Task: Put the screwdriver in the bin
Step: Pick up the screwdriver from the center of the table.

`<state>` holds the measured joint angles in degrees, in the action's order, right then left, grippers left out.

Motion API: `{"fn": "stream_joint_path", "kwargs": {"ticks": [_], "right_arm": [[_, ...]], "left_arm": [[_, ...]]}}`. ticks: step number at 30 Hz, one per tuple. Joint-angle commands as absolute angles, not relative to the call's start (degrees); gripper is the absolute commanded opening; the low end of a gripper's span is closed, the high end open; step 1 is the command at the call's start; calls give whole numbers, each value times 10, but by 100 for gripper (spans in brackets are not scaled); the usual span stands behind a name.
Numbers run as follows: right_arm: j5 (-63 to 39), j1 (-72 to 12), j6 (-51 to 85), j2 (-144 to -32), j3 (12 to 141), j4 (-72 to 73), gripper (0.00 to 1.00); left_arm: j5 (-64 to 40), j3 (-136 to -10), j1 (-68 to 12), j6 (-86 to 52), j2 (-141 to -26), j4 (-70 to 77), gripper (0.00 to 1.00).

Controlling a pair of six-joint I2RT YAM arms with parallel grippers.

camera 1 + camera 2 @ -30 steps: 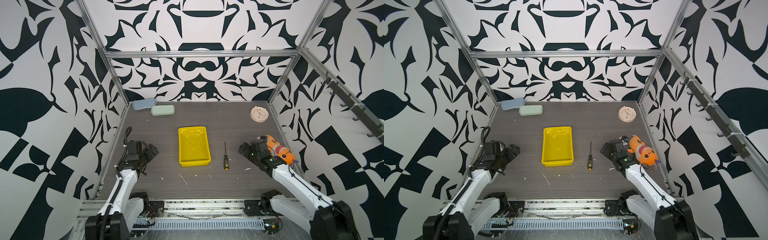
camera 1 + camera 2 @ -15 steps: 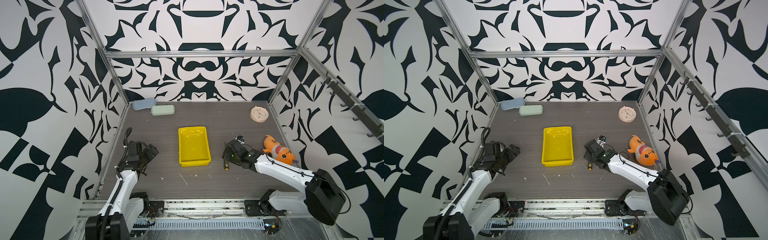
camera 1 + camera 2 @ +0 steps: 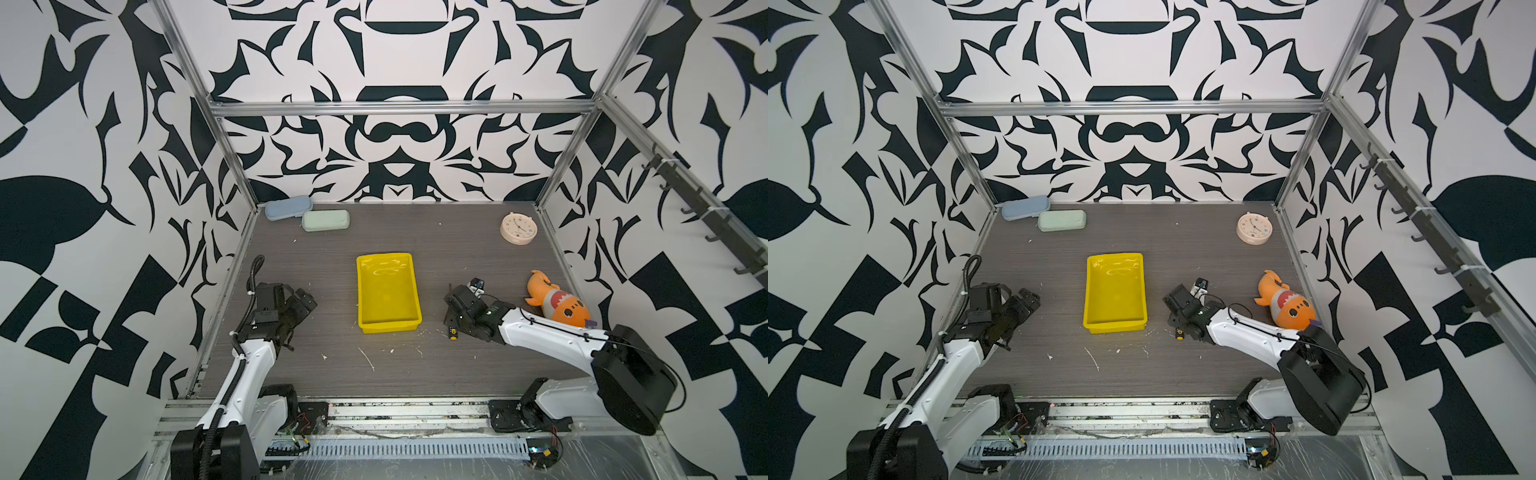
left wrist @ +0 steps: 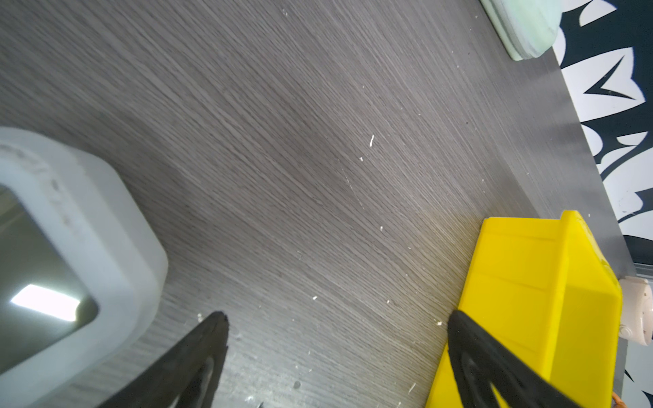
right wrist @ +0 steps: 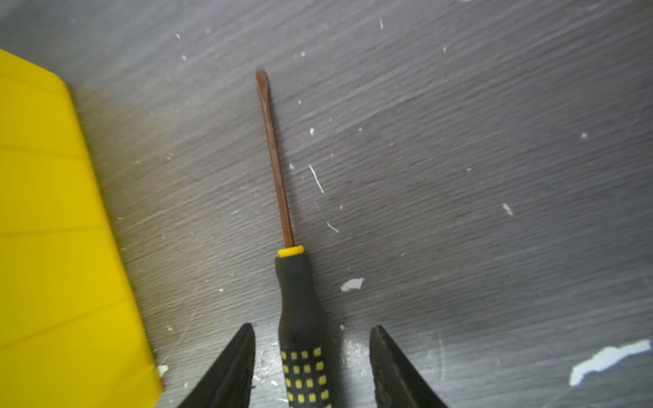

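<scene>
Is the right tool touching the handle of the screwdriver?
Apart. In the right wrist view the right tool straddles the handle of the screwdriver, and a clear gap shows on each side.

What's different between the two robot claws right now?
The right gripper straddles the screwdriver handle; the left gripper has only bare table between its jaws. The right gripper is right of the bin, the left gripper left of it. Both stand open, gripping nothing.
</scene>
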<state>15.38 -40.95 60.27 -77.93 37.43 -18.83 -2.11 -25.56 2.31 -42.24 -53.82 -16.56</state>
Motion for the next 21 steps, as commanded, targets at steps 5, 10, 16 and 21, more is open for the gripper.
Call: {"fn": "stream_joint_path", "kwargs": {"ticks": [5,10,16,21], "right_arm": [[167,-418,623,-794,388,-193,45],[172,-420,625,-800,387,-190,43],[160,-423,625,-830,390,-178,40],[143,-425,619,-856,398,-173,35]], "left_arm": [[-12,-251,25,-432,-543,-166,99],[-14,-250,25,-431,-543,-165,99],[-13,-250,24,-431,-541,-165,99],[-13,-250,25,-432,-540,-165,99]]}}
